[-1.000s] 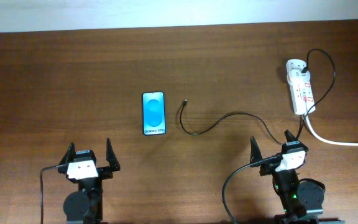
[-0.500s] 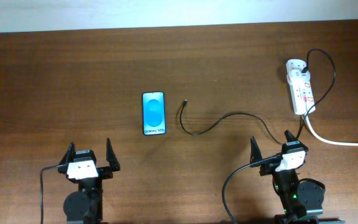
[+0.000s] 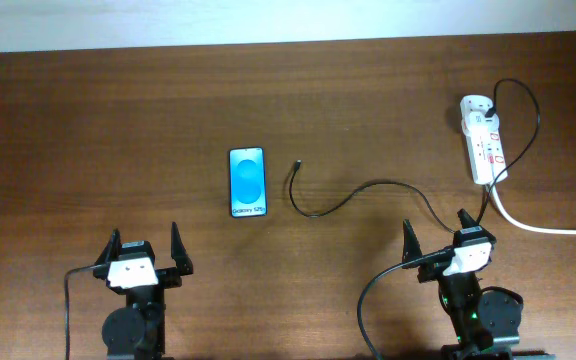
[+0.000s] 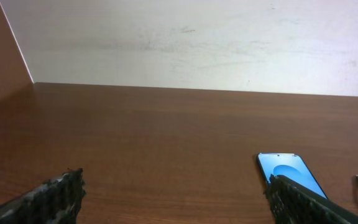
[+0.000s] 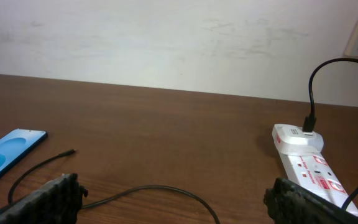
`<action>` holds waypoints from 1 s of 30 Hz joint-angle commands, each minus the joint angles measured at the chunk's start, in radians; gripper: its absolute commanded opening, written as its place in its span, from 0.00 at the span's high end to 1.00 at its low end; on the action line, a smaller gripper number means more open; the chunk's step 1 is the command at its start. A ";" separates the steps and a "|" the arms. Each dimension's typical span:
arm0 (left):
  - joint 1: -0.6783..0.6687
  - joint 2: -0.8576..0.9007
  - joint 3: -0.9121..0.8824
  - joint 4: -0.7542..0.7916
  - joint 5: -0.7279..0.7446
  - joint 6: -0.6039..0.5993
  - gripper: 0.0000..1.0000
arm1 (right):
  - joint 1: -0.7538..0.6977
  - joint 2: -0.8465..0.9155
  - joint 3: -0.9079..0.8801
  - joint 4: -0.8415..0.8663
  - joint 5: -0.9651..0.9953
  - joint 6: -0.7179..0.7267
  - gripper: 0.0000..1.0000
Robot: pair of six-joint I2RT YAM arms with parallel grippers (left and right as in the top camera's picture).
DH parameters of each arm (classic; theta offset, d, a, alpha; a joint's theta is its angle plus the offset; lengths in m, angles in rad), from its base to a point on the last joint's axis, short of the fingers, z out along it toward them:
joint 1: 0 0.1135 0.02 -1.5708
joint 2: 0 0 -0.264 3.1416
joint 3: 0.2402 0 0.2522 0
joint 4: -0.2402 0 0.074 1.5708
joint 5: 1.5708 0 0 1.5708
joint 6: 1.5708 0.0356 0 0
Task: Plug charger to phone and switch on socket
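Presently no step has been started: the phone (image 3: 248, 182) lies flat on the bench (image 3: 118, 110), screen up and lit blue, with nothing in its port. The charger (image 3: 353, 198) runs across the bench to the right of the phone, and its tip (image 3: 297, 165) rests just beside the phone's right edge, apart from it. The cable's other end appears already seated in the far end of the socket (image 3: 484, 140), which lies well to the right of the phone and slightly further back; the state of its red switches cannot be read. The step in hand is judged to be the approach to the tip. The next move calls for one arm to reach forward, descend and pinch the thin cable close behind the tip, then line it up with the phone's port; the other arm may be needed to steady the phone. The left fingers (image 3: 176, 250) sit on the near side of the phone and to its left, spread wide and holding nothing. The right fingers (image 3: 408, 245) sit on the near side, well to the right of the phone, likewise released and empty. Both arms are folded back over their bases, wrist cameras level, looking along the bench.
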State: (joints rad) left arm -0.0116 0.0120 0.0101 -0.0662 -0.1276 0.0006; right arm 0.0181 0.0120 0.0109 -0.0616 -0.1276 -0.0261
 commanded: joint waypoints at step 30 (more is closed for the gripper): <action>0.006 -0.005 -0.001 -0.005 0.004 0.015 0.01 | -0.007 0.005 -0.005 -0.003 0.000 0.008 0.02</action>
State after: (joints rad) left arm -0.0116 0.0120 0.0101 -0.0647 -0.1280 0.0006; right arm 0.0181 0.0120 0.0109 -0.0608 -0.1276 -0.0257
